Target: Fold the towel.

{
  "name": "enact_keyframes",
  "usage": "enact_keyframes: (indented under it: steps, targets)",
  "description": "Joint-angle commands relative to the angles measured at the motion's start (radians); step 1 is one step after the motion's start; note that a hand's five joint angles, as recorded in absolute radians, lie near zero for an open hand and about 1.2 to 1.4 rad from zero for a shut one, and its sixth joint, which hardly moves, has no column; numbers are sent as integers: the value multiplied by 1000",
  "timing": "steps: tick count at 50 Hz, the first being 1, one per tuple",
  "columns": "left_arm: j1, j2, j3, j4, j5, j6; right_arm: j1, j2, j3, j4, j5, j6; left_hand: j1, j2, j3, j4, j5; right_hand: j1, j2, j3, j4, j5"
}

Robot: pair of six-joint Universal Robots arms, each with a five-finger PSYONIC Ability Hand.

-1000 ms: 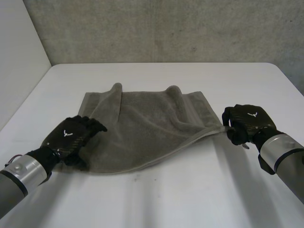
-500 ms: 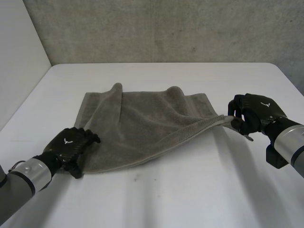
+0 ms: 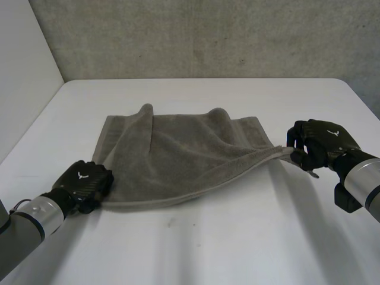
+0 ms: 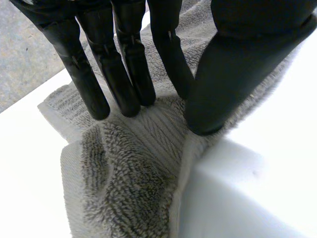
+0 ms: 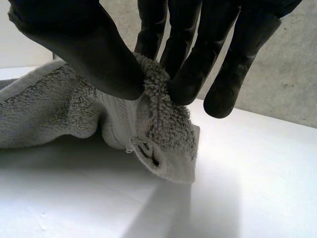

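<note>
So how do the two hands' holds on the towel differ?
The left hand holds its corner of the towel down on the table; the right hand holds its corner lifted clear. The left hand sits nearer the robot than the right hand. Both pinch with the thumb.

We see a white worktop (image 3: 196, 249) with rounded far corners, backed by a grey, speckled concrete wall (image 3: 208, 35); a plain white wall (image 3: 24, 71) flanks its left side.

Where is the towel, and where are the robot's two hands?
towel (image 3: 178, 154): head view, on the middle of the cloth.
left hand (image 3: 83, 180): head view, on the back of the hand.
right hand (image 3: 323, 141): head view, on the back of the hand.
</note>
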Motion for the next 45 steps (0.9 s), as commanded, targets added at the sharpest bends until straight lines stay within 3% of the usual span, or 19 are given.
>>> enact_keyframes:
  steps: [1,9,15,19,25,32,33,34,35,39,45]
  targets:
    - [1,-4,6,28,0,-1,0,-2,8,-4,2,-3,361,361,368,367,368,60,74,52,55,56]
    - [21,90,1,32,-20,-4,-1,-69,9,23,-7,-141,361,361,368,367,368,60,74,52,55,56]
    - [23,363,-5,-29,-23,-70,-14,-174,-32,151,-24,-286,361,361,368,367,368,60,74,52,55,56]
    - [23,591,38,-106,-14,-233,-20,-289,-140,311,-40,-370,361,361,368,367,368,60,74,52,55,56]
    - [20,716,127,-169,-11,-433,-23,-350,-309,414,-81,-367,361,361,368,367,368,60,74,52,55,56]
    - [24,621,61,-170,-9,-429,-21,-303,-303,439,-92,-376,361,361,368,367,368,60,74,52,55,56]
    - [24,569,32,-170,-8,-421,-20,-266,-276,430,-89,-381,109,109,116,114,115,60,74,52,55,56]
    - [24,568,32,-170,-8,-421,-20,-266,-276,430,-89,-381,106,106,113,112,113,60,74,52,55,56]
    - [17,529,3,-170,-5,-409,-14,-231,-252,425,-86,-388,-199,-199,-192,-193,-192,60,74,52,55,56]
    - [9,467,-52,-172,21,-357,-21,-171,-186,387,-83,-417,-284,-284,-277,-279,-278,60,74,52,55,56]
    - [13,381,-140,-175,129,-227,-26,-159,-142,281,-69,-402,-399,-399,-391,-393,-392,60,74,52,55,56]
